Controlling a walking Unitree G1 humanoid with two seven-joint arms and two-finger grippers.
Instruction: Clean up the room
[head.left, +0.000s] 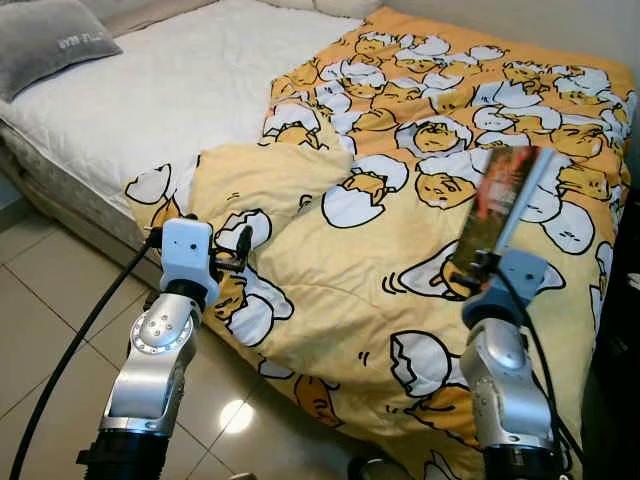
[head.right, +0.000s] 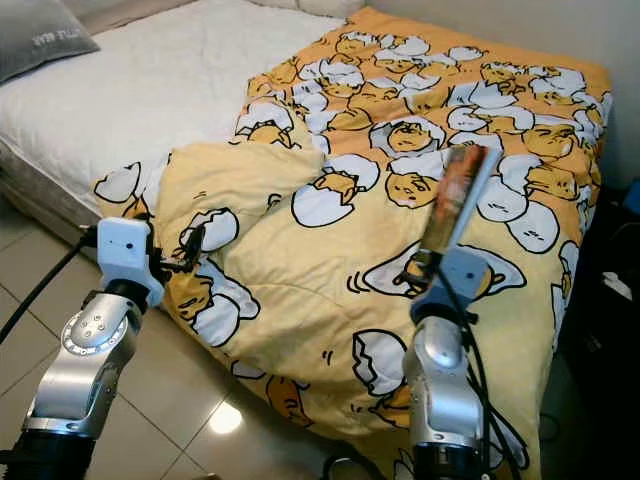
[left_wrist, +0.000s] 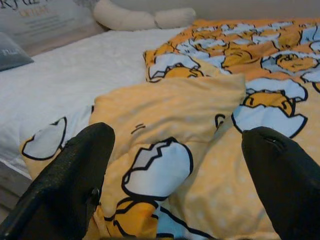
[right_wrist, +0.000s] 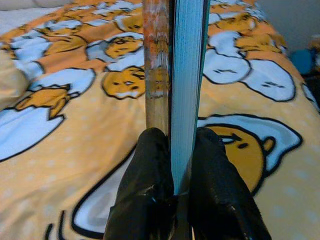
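Observation:
My right gripper is shut on a book with a reddish-brown cover, held upright above the yellow duvet printed with egg-yolk characters. In the right wrist view both fingers clamp the book at its lower edge, pages showing pale blue. My left gripper stands open at the bed's near corner, just in front of a folded-back flap of the duvet. Its two black fingers are spread wide with nothing between them.
The white mattress lies bare on the far left, with a grey pillow at its corner. A long cream cushion lies at the head. Tiled floor runs along the bed's near side. Dark objects stand at right.

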